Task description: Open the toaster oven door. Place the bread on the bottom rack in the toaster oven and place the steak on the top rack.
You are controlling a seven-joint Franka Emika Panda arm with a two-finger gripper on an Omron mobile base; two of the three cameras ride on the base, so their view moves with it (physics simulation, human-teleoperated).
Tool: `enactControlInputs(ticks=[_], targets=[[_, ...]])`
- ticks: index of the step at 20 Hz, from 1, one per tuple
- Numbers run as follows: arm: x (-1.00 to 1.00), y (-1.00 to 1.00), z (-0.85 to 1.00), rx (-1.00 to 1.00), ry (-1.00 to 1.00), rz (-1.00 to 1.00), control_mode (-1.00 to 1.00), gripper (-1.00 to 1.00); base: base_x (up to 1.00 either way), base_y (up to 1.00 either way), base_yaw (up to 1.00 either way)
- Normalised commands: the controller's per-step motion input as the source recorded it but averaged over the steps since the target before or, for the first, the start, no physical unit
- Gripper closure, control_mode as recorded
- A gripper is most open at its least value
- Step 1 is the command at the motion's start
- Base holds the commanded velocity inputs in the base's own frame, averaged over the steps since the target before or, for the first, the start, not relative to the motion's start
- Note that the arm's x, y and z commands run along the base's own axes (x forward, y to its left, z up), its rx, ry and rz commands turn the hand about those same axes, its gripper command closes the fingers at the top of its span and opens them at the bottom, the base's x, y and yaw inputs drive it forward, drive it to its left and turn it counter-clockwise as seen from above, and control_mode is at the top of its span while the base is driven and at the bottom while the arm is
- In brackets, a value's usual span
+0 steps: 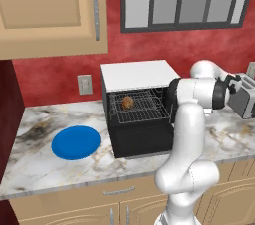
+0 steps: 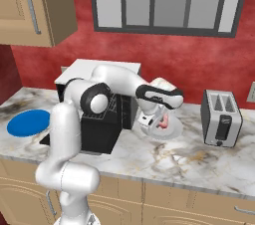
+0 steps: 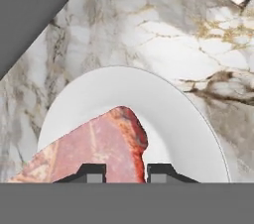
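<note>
A white robot arm reaches across a marble table [image 2: 199,157] in a red-walled kitchen, its gripper [image 2: 155,121] lowered over a white plate [image 2: 172,130] that sits on the table just to the right of the toaster oven [image 1: 134,112]. In the hand view the two dark fingers [image 3: 92,172] stand close together on either side of the near edge of a raw, pink steak [image 3: 94,148], its rim darker red, lying on the white plate [image 3: 173,119]; the fingers appear closed on the steak, which rests on the plate.

The toaster oven, a boxy black unit with a flat white top, stands at the middle of the table against the wall. The toaster oven door [image 1: 142,139] hangs down in front, leaving the wire racks exposed. A small brown piece of bread [image 1: 127,102] sits on a rack inside; which rack it is cannot be told for certain.

A round blue plate [image 1: 75,142] lies on the table to the left of the oven, well apart from it. A silver slot toaster [image 2: 221,118] stands on the table to the right of the white plate. A wall outlet [image 1: 84,84] is set in the red wall left of the oven, a tan wall cabinet [image 1: 50,12] hangs above, and a grey-framed window [image 2: 164,0] runs along the wall.
</note>
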Motion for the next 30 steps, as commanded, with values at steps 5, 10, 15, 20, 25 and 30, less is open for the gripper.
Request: enactControlInputs(ticks=[5,10,15,20,25,30], targets=[[-0.93,0.0,1.0,0.05,0.0,0.09,-1.0,1.0,0.0,0.0,0.0],[-1.0,0.16,1.0,0.0,-0.02,0.17,-1.0,1.0,0.0,0.0,0.0],[-0.76,0.89,1.0,-0.01,0.0,0.28,-1.0,1.0,0.0,0.0,0.0],[-0.44,1.0,1.0,-0.08,0.03,0.32,-1.0,1.0,0.0,0.0,0.0],[-0.27,1.0,1.0,-0.13,0.16,0.23,-1.0,1.0,0.0,0.0,0.0],[0.0,0.95,0.89,-0.11,0.39,0.12,-1.0,1.0,0.0,0.0,0.0]])
